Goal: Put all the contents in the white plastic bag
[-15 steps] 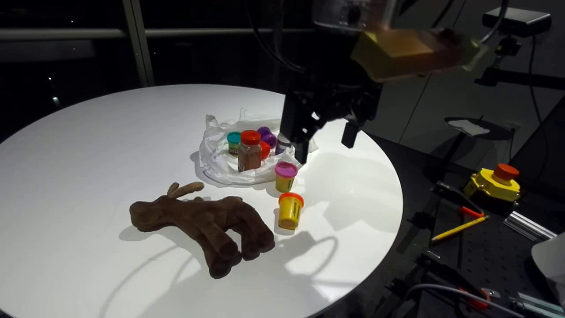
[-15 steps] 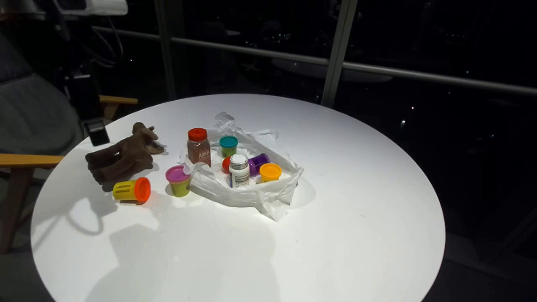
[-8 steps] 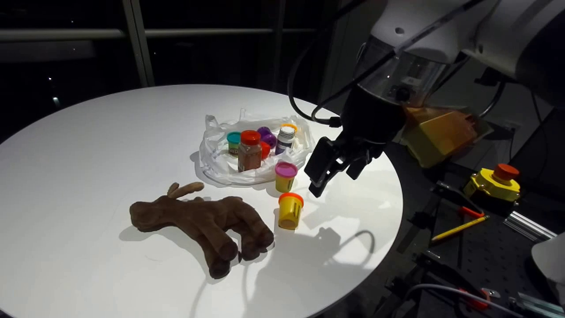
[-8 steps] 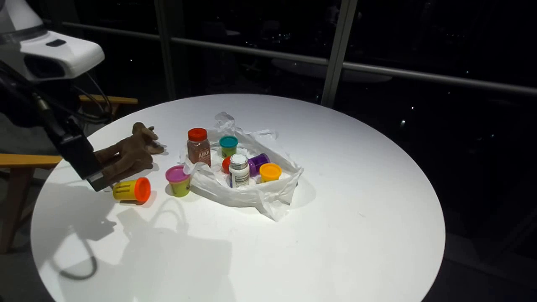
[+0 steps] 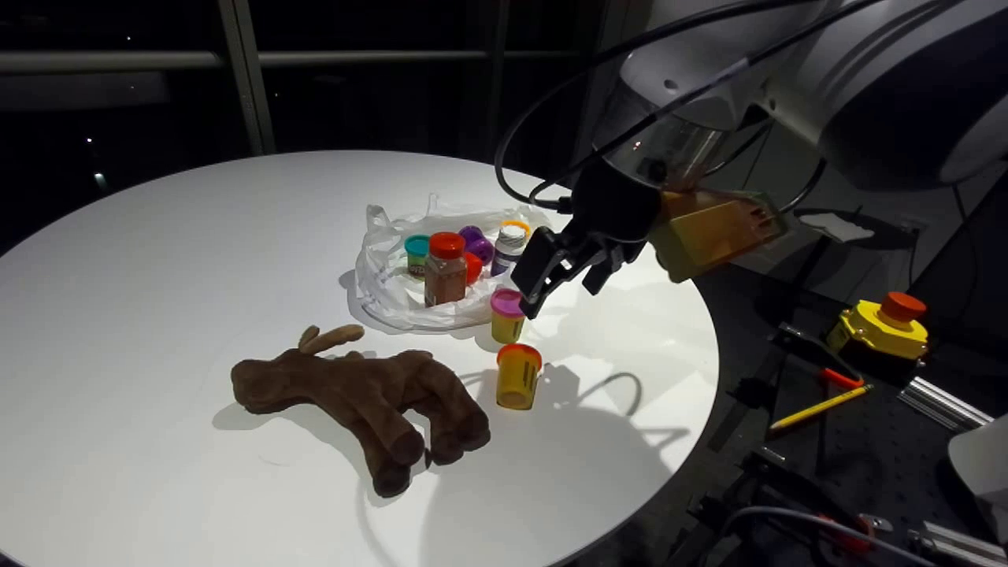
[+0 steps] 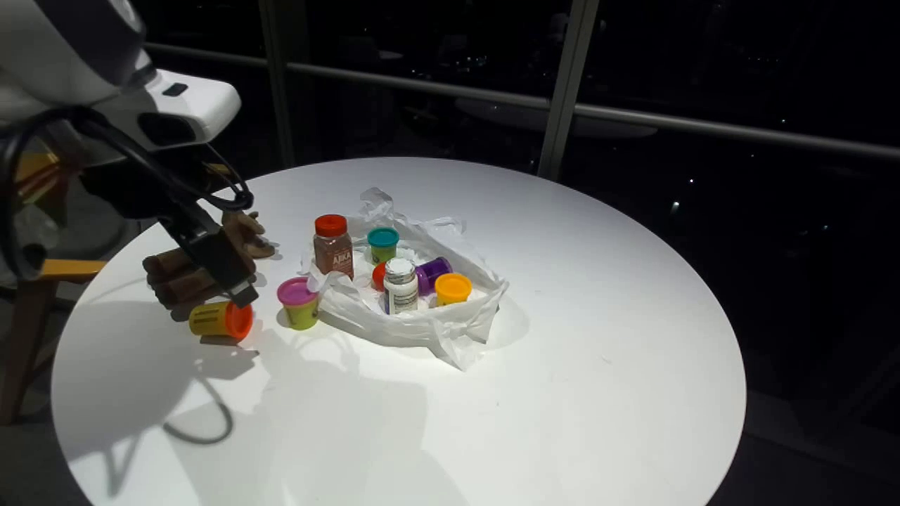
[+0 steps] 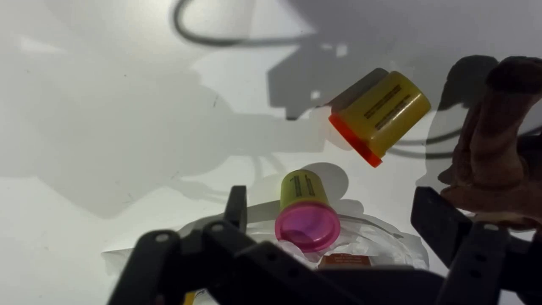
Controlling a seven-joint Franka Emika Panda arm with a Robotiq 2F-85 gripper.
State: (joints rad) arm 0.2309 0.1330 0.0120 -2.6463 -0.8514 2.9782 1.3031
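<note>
Gripper (image 5: 563, 298) hung over the table (image 6: 598, 351), jaws wide apart, near the pink-lid jar (image 7: 307, 212). Bag (image 6: 383, 327) edge was close too, just beside that jar. Yellow jar (image 7: 387, 110) lay on its side near the gripper, plush (image 5: 335, 382) farther off. Table ran wide opposite the plush.

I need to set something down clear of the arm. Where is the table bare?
The table has a broad bare patch between the bag and the rim, on the side away from the toy. Another lies between bag, toy's head and rim. Crowded: around the toy's feet, the lying jar, the pink-lidded jar and the tool.
</note>
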